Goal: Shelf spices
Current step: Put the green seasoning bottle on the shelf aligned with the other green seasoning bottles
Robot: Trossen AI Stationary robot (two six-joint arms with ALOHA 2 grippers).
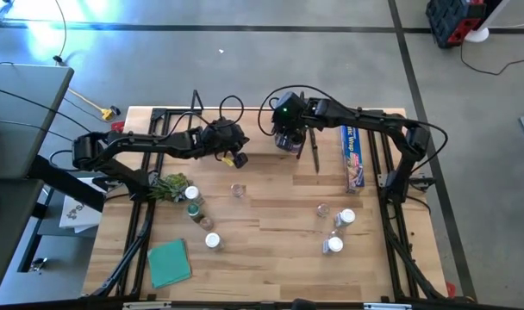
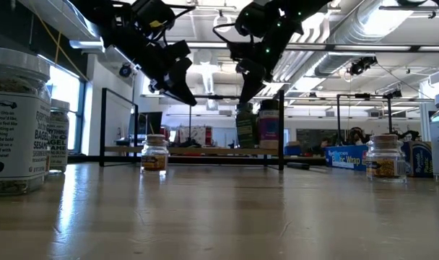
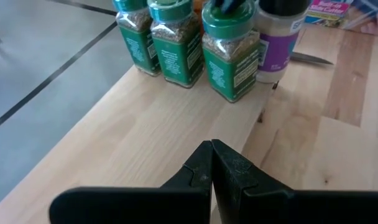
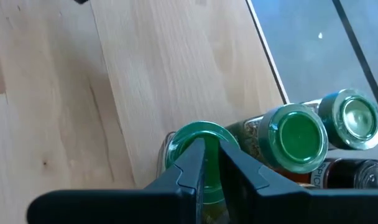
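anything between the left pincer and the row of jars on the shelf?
Nothing: in the left wrist view, only bare light wood of the shelf lies between the shut left pincer and the green-lidded jars ahead of it.

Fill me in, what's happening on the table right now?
The robot is shelving spice jars. The right gripper is nearly shut, its fingertips at the lid of a green-lidded jar at the shelf, beside other green-lidded jars already standing there. The left gripper is shut and empty, hovering over the shelf board facing that row. Several more jars are waiting out on the table, along with a blue wrap box.
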